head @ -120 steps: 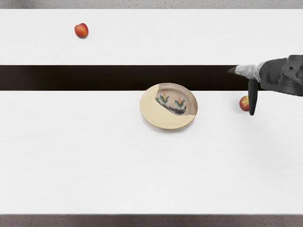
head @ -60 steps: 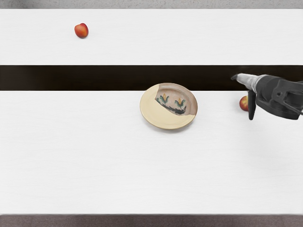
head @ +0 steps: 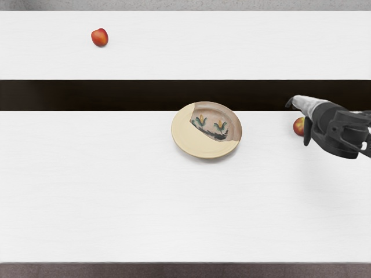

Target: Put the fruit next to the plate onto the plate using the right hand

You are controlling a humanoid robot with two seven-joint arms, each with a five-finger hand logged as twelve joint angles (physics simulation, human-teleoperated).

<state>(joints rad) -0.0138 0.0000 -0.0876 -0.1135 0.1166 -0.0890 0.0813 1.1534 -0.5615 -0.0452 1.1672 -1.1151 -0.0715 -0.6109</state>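
Looking down on the worktop (head: 116, 191), I see the fruit (head: 298, 125) lying well to the right of the plate (head: 191, 145), just off the left side of my right hand (head: 322, 120) (the only arm in view). Its fingers (head: 308, 128) are spread and grip nothing. One dark finger crosses the fruit's right edge, though I cannot tell whether it touches.

Red fruit (head: 298, 126) lies on the table, right of cream plate (head: 194, 145).
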